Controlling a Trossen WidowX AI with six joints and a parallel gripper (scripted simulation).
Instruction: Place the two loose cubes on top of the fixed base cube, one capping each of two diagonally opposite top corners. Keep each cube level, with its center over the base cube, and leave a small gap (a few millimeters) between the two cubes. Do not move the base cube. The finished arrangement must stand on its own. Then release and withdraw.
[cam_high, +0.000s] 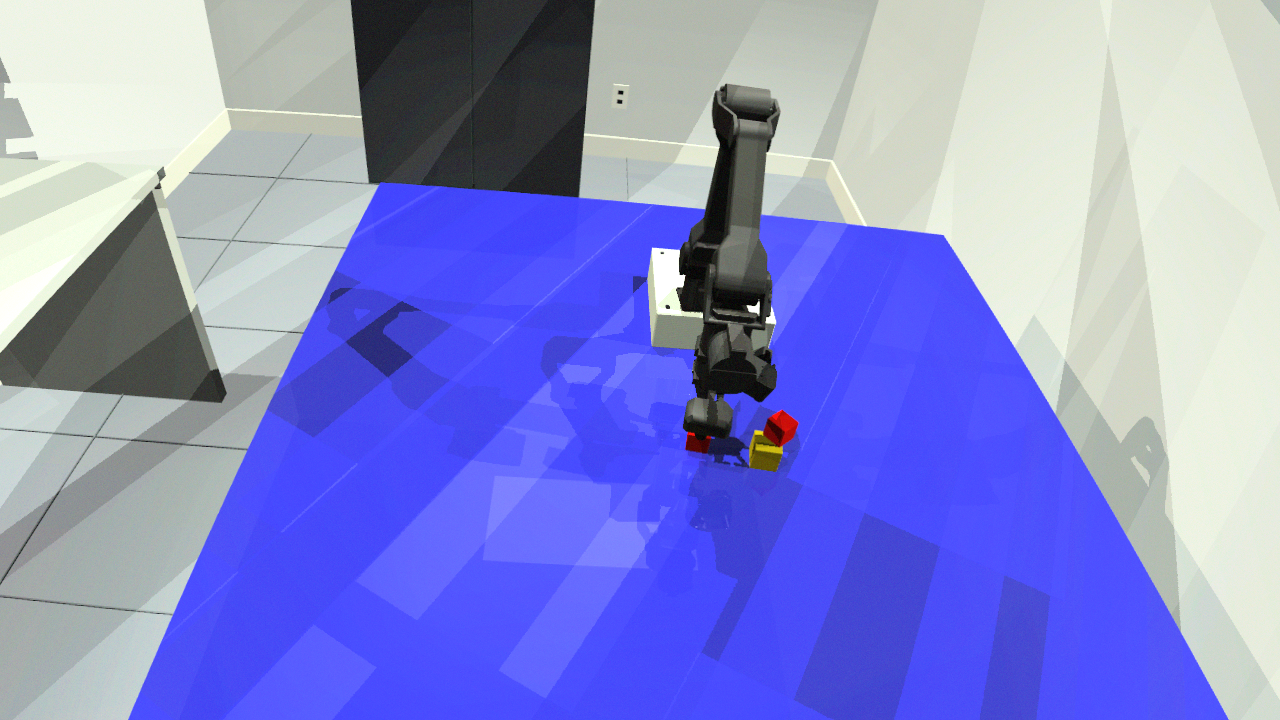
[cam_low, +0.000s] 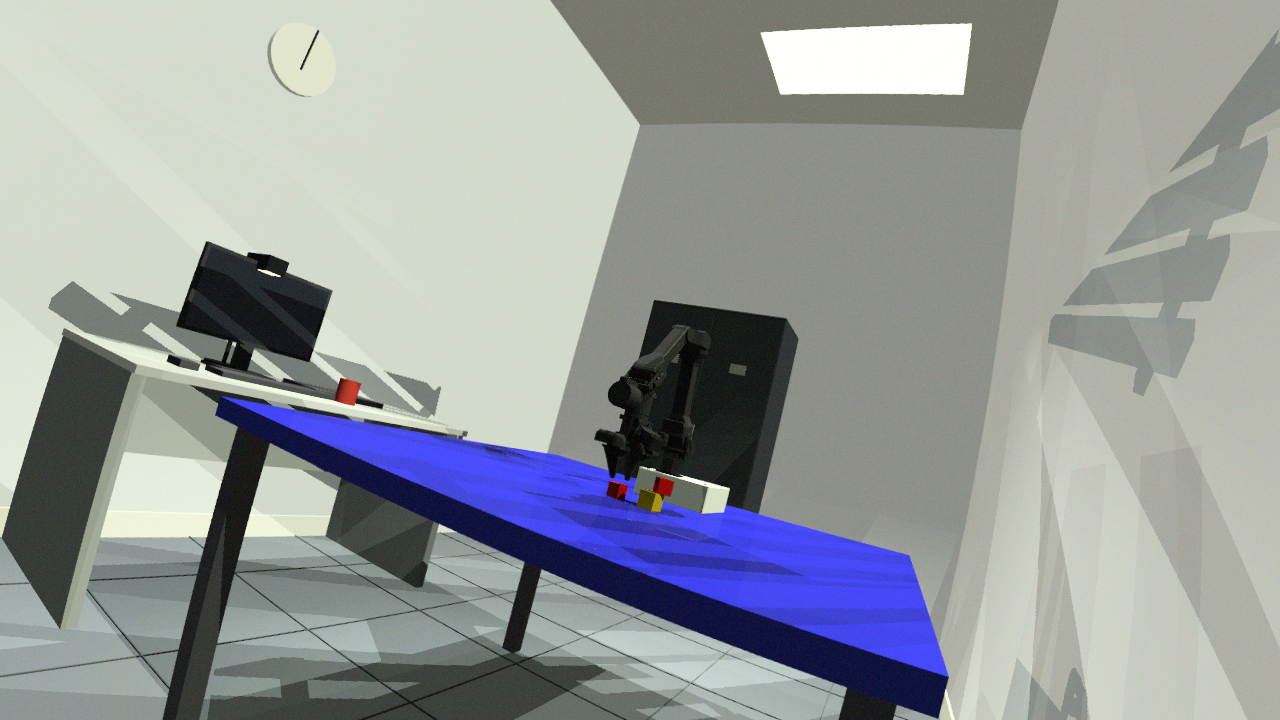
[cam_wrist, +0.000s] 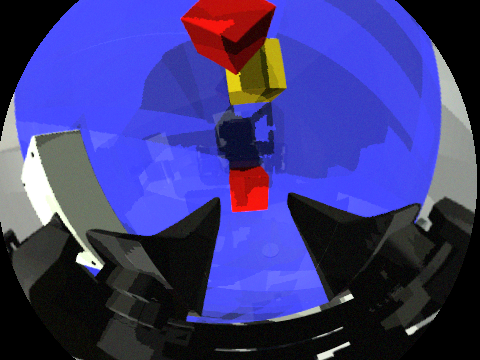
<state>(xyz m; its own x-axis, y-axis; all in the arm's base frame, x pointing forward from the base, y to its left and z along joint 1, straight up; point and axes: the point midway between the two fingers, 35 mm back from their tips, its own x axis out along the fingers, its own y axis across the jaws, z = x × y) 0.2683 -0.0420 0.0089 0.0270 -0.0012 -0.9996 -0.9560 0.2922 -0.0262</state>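
We are taking the yellow base cube (cam_high: 766, 454) (cam_low: 649, 502) (cam_wrist: 275, 65) as our landmark; it is sitting on the blue table (cam_high: 447, 358) (cam_low: 805, 573) (cam_wrist: 100, 100). On top of it, one red cube (cam_high: 781, 427) (cam_low: 662, 486) (cam_wrist: 225, 30) is resting at the corner that, in the top view, is lying toward the upper right. We are seeing this cube turned against the yellow one's edges and overhanging them; whether it is fully level, we cannot tell. The second red cube (cam_high: 697, 444) (cam_low: 616, 490) (cam_wrist: 249, 192) is lying on the table, left of the landmark in the top view and well apart from it, so we are counting one corner as uncapped. We are finding the fingers (cam_high: 700, 435) (cam_low: 612, 461) pointing down near this second cube, on the same side of the landmark. They are standing wide, and we are seeing nothing gripped between them. Behind the landmark in the top view, the white pedestal (cam_high: 671, 331) (cam_low: 713, 499) (cam_wrist: 70, 165) is carrying the black arm (cam_high: 738, 205) (cam_low: 689, 394).
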